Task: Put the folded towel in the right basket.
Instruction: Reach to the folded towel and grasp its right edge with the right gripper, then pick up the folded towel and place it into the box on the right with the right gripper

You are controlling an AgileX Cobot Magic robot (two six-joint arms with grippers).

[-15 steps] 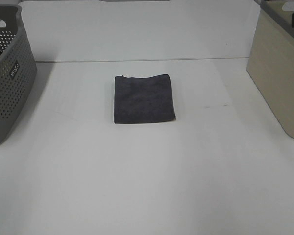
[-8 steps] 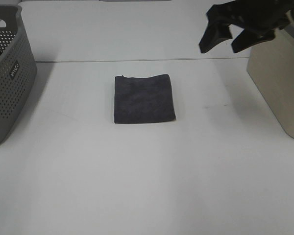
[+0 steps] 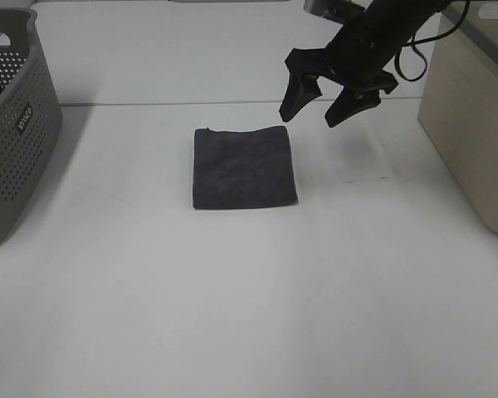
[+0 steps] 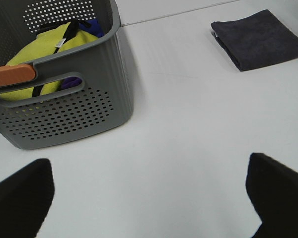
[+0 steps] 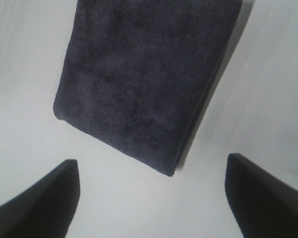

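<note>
Your right gripper [image 3: 309, 116] hangs above the table [image 3: 257, 315] with its jaws spread wide, holding nothing. The folded towel [image 3: 244, 167], dark grey, lies flat on the table just ahead of those fingertips. Its near corner sits between them in the right wrist view, and nothing is touching it. To the right of that gripper stands the beige basket [image 3: 471, 124], near but apart. Well away from the towel, on the far left, is the grey perforated basket [image 3: 12, 124]. Your left gripper [image 4: 149, 198] is also spread wide and empty. The grey basket is close in front of it, with a yellow cloth [image 4: 39, 54] inside, and the towel is well away from it.
</note>
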